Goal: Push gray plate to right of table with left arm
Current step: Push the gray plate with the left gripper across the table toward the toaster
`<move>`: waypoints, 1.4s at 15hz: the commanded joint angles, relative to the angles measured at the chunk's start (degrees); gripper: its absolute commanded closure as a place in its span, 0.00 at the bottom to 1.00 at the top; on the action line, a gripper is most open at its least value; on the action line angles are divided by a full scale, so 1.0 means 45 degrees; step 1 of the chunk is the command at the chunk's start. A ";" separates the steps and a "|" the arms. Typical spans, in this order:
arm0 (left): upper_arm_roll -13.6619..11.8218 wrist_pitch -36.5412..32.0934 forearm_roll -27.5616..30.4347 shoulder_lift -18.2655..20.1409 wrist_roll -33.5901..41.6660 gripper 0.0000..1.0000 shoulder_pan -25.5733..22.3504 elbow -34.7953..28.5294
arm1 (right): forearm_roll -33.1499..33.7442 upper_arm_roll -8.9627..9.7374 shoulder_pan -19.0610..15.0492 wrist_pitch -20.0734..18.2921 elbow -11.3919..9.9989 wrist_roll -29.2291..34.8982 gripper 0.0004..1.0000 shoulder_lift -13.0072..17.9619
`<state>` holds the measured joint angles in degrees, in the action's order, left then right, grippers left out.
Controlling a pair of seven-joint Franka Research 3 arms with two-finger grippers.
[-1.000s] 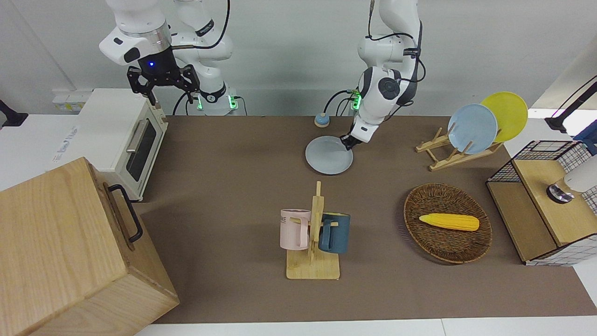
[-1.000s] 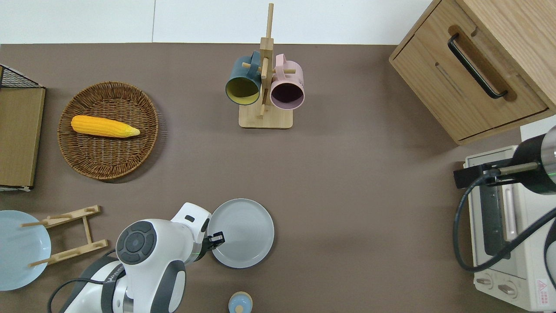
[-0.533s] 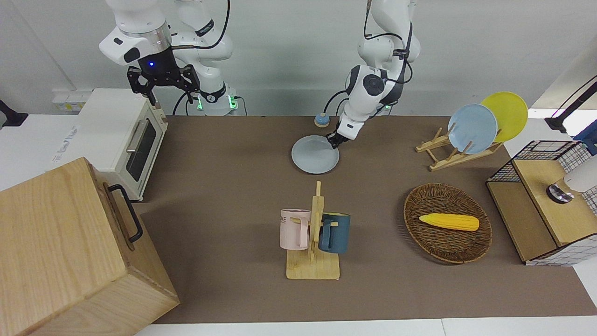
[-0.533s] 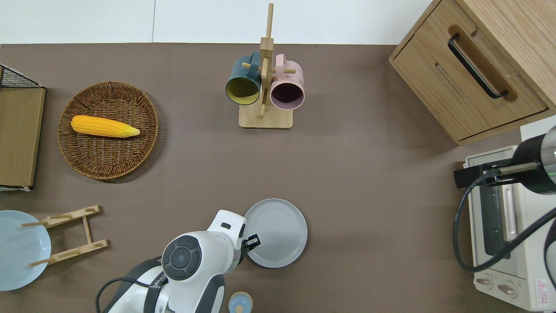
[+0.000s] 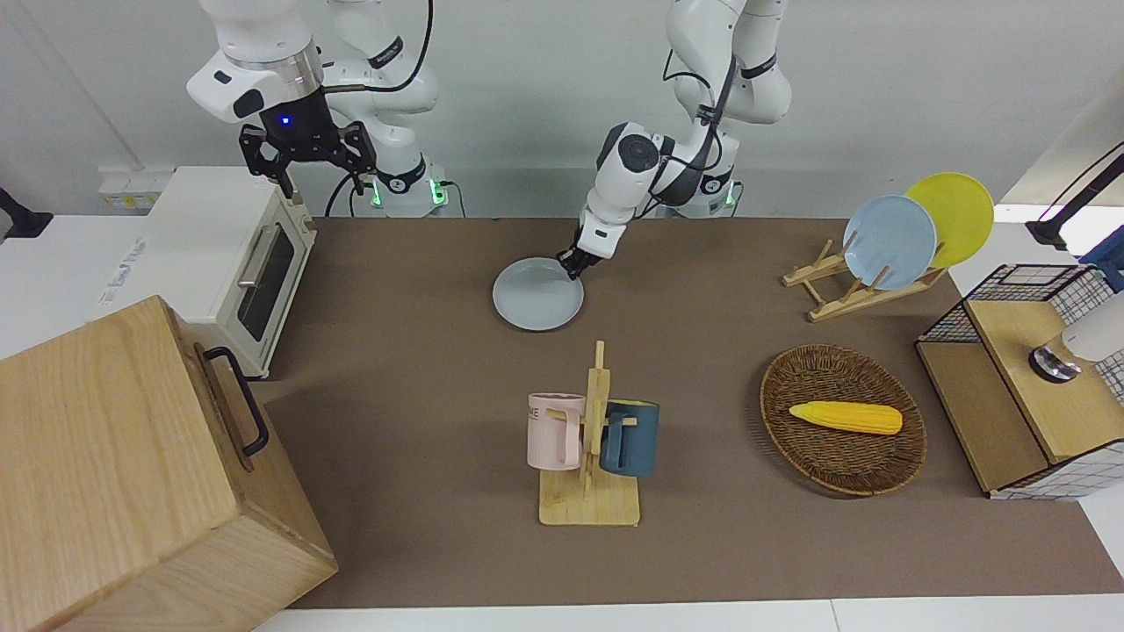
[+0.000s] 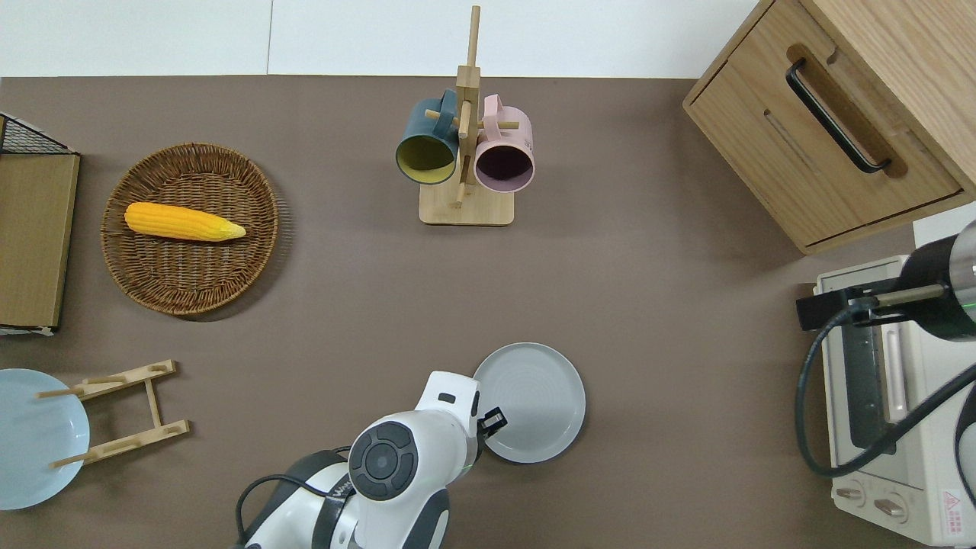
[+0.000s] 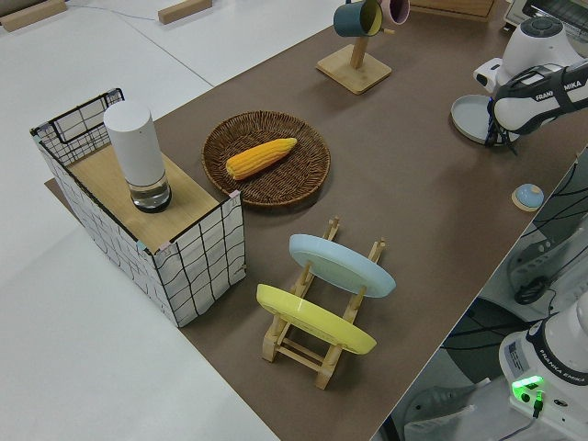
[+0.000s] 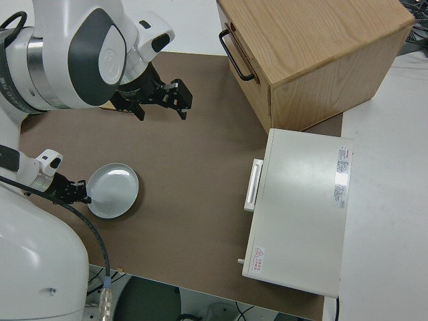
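The left claw [image 6: 492, 421] sits low at the rim of the gray plate [image 6: 534, 400]; its fingers are closed. The plate lies flat on the table [image 6: 656, 305], directly on the claw's toaster-oven side, the required push direction. The right arm is parked.

The left gripper [image 6: 492, 422] sits at the gray plate's [image 6: 534, 400] rim, and its white wrist covers the contact; its jaws are closed. Overhead, the edge crops the blue plate [image 6: 30, 438], toaster oven [image 6: 888, 457] and cabinet [image 6: 846, 114].
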<state>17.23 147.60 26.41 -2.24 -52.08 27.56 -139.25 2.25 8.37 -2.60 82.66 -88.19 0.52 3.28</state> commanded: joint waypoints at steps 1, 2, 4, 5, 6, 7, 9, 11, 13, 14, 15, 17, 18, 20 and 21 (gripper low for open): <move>-0.0313 0.0657 0.0558 -0.0868 -0.0768 1.00 0.0965 0.0631 | -0.0012 0.0034 -0.0087 -0.0088 -0.0051 -0.0193 0.00 0.0092; -0.0333 0.0676 0.0558 -0.0927 -0.0944 1.00 0.1062 0.0749 | -0.0012 0.0034 -0.0087 -0.0088 -0.0051 -0.0193 0.00 0.0092; -0.0430 0.0715 0.0558 -0.1044 -0.1334 1.00 0.1510 0.1080 | -0.0012 0.0034 -0.0087 -0.0088 -0.0051 -0.0193 0.00 0.0092; -0.0489 0.0716 0.0558 -0.1141 -0.1491 1.00 0.1648 0.1275 | -0.0031 0.0034 -0.0087 -0.0088 -0.0051 -0.0193 0.00 0.0092; -0.0509 0.0754 0.0558 -0.1220 -0.1589 1.00 0.1746 0.1451 | -0.0012 0.0034 -0.0087 -0.0088 -0.0051 -0.0193 0.00 0.0092; -0.0509 0.0832 0.0558 -0.1375 -0.1667 1.00 0.1766 0.1550 | -0.0012 0.0034 -0.0087 -0.0088 -0.0051 -0.0193 0.00 0.0092; -0.0509 0.1260 0.0558 -0.1668 -0.1668 1.00 0.1922 0.1648 | -0.0012 0.0034 -0.0087 -0.0088 -0.0051 -0.0193 0.00 0.0092; -0.0509 0.1671 0.0558 -0.1922 -0.1649 1.00 0.2078 0.1707 | -0.0012 0.0034 -0.0087 -0.0088 -0.0051 -0.0193 0.00 0.0092; -0.0509 0.1692 0.0539 -0.2117 -0.1590 1.00 0.2156 0.1979 | -0.0012 0.0034 -0.0087 -0.0088 -0.0051 -0.0193 0.00 0.0092; -0.0509 0.1692 0.0538 -0.2216 -0.1590 1.00 0.2196 0.2096 | -0.0012 0.0034 -0.0087 -0.0088 -0.0051 -0.0193 0.00 0.0092; -0.0509 0.1692 0.0538 -0.2333 -0.1590 1.00 0.2215 0.2272 | -0.0012 0.0034 -0.0087 -0.0088 -0.0051 -0.0193 0.00 0.0092; -0.0509 0.1692 0.0538 -0.2450 -0.1590 1.00 0.2332 0.2429 | -0.0031 0.0034 -0.0087 -0.0088 -0.0051 -0.0193 0.00 0.0092; -0.0509 0.1692 0.0538 -0.2470 -0.1590 0.97 0.2333 0.2507 | -0.0012 0.0034 -0.0087 -0.0088 -0.0051 -0.0193 0.00 0.0092; -0.0509 0.1692 0.0500 -0.2470 -0.1493 0.84 0.2255 0.2547 | -0.0012 0.0034 -0.0087 -0.0088 -0.0051 -0.0193 0.00 0.0092; -0.0509 0.1673 0.0480 -0.2451 -0.1434 0.78 0.2158 0.2605 | -0.0012 0.0015 -0.0087 -0.0088 -0.0051 -0.0193 0.00 0.0092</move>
<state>15.96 154.37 27.90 -12.14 -59.10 36.56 -128.96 2.25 8.37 -2.60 82.66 -88.19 0.52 3.28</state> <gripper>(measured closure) 0.881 0.004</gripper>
